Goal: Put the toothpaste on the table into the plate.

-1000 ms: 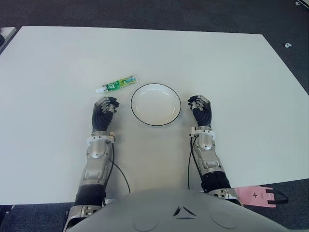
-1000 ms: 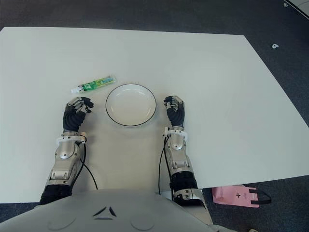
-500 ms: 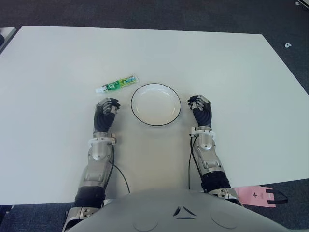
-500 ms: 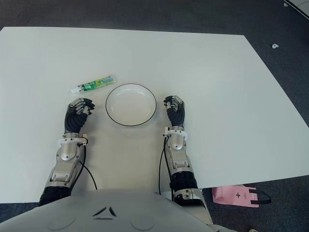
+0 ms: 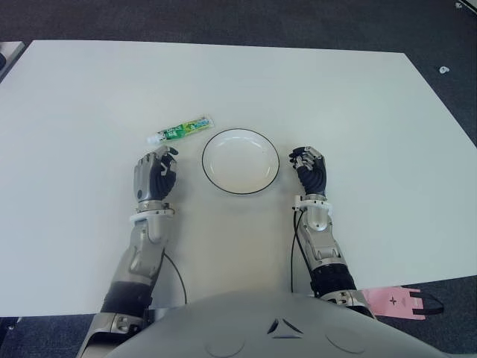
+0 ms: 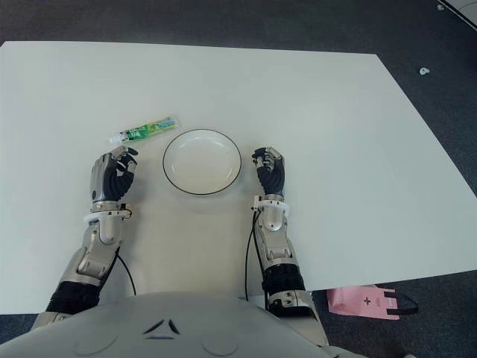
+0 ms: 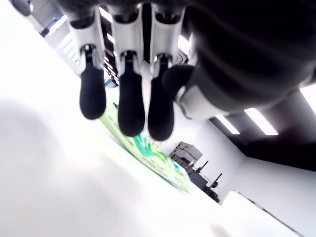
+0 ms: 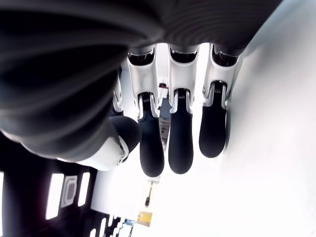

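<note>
A green and white toothpaste tube lies on the white table, just left of and slightly beyond the plate. The white plate with a dark rim sits in the middle and holds nothing. My left hand is a little nearer than the tube and left of the plate, fingers relaxed and hanging toward the table, holding nothing. In its wrist view the tube lies just past the fingertips, untouched. My right hand shows right of the plate, fingers loosely bent and empty.
A pink bag lies on the dark floor beyond the table's near right corner. A small white object sits on the floor at the far right. Bare tabletop spreads around the plate on all sides.
My left hand has turned at the wrist and shifted slightly left, its forearm swinging outward. The right hand, tube and plate have not moved.
</note>
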Robot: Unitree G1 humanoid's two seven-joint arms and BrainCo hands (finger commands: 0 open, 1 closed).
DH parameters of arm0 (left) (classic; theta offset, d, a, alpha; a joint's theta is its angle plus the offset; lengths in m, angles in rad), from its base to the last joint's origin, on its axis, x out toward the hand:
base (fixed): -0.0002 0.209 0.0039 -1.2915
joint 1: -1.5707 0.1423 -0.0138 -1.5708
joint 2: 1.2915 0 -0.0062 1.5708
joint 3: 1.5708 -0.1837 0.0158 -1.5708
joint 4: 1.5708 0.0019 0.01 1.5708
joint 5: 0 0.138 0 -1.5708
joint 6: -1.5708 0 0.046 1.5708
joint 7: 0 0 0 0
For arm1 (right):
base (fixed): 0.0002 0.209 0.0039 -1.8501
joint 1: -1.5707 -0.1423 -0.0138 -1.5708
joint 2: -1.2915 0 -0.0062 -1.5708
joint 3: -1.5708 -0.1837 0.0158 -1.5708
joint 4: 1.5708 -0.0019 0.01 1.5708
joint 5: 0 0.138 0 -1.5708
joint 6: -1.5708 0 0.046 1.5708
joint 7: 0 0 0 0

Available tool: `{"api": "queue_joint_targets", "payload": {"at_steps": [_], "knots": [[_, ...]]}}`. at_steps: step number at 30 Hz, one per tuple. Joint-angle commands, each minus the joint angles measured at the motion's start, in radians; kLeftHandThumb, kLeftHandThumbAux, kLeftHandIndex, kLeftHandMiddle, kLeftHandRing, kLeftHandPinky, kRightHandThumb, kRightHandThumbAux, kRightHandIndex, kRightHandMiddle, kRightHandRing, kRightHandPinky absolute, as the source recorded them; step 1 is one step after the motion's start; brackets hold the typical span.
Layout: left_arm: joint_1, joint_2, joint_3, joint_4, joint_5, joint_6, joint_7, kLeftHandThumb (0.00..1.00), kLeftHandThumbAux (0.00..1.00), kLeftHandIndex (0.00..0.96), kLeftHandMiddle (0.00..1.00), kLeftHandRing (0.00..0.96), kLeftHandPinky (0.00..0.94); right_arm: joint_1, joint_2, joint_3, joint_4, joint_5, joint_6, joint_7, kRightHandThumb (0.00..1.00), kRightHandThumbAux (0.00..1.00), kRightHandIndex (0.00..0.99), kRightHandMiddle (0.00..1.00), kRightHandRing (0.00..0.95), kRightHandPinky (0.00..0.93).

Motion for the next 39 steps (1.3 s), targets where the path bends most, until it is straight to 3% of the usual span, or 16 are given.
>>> {"api": "queue_joint_targets", "payload": {"at_steps": [1, 3, 5, 8, 13, 16, 20, 23, 25, 31, 39], "knots": [[-0.021, 0.045, -0.009, -0.019, 0.041, 0.047, -0.02, 0.714, 0.723, 0.432, 0.677, 0.68, 0.67, 0.085, 0.01, 0.011, 0.11, -0.005, 0.071, 0.005, 0.707, 0.727, 0.426, 0.504, 0.485, 0.484], [-0.034, 0.062, -0.011, -0.018, 0.045, 0.06, -0.03, 0.715, 0.722, 0.433, 0.689, 0.694, 0.681, 0.085, 0.01, 0.011, 0.108, -0.007, 0.074, 0.003, 0.707, 0.727, 0.426, 0.503, 0.483, 0.481], [-0.051, 0.082, -0.014, -0.017, 0.049, 0.074, -0.045, 0.789, 0.697, 0.412, 0.612, 0.699, 0.683, 0.085, 0.011, 0.011, 0.107, -0.007, 0.075, 0.002, 0.708, 0.727, 0.426, 0.503, 0.482, 0.481], [-0.071, 0.122, -0.025, -0.028, 0.082, 0.099, -0.067, 0.82, 0.687, 0.403, 0.575, 0.697, 0.669, 0.086, 0.014, 0.008, 0.105, -0.004, 0.079, 0.001, 0.708, 0.727, 0.427, 0.504, 0.483, 0.482], [-0.083, 0.148, -0.038, -0.044, 0.11, 0.132, -0.083, 0.835, 0.679, 0.412, 0.503, 0.623, 0.573, 0.088, 0.015, 0.007, 0.102, -0.004, 0.084, -0.002, 0.709, 0.727, 0.427, 0.505, 0.484, 0.482], [-0.101, 0.17, -0.042, -0.053, 0.125, 0.156, -0.107, 0.83, 0.679, 0.409, 0.485, 0.553, 0.516, 0.09, 0.015, 0.007, 0.097, -0.007, 0.091, -0.005, 0.709, 0.727, 0.427, 0.506, 0.483, 0.477], [-0.145, 0.202, -0.046, -0.025, 0.123, 0.171, -0.136, 0.718, 0.7, 0.418, 0.467, 0.494, 0.483, 0.091, 0.014, 0.008, 0.093, -0.009, 0.096, -0.005, 0.709, 0.728, 0.426, 0.504, 0.482, 0.477], [-0.184, 0.226, -0.05, 0.018, 0.12, 0.174, -0.152, 0.523, 0.542, 0.352, 0.429, 0.451, 0.46, 0.094, 0.014, 0.008, 0.09, -0.01, 0.094, -0.004, 0.709, 0.728, 0.427, 0.502, 0.481, 0.475], [-0.202, 0.242, -0.058, 0.036, 0.128, 0.179, -0.163, 0.488, 0.47, 0.306, 0.396, 0.42, 0.437, 0.094, 0.014, 0.008, 0.088, -0.01, 0.095, -0.004, 0.709, 0.728, 0.427, 0.502, 0.481, 0.478], [-0.248, 0.285, -0.092, 0.055, 0.162, 0.209, -0.204, 0.471, 0.317, 0.165, 0.283, 0.305, 0.317, 0.095, 0.013, 0.008, 0.084, -0.007, 0.098, 0.002, 0.709, 0.728, 0.426, 0.499, 0.48, 0.476], [-0.334, 0.333, -0.133, 0.074, 0.181, 0.236, -0.285, 0.491, 0.206, 0.029, 0.183, 0.185, 0.208, 0.092, 0.013, 0.005, 0.09, -0.002, 0.102, 0.006, 0.708, 0.728, 0.425, 0.5, 0.478, 0.476]]}}
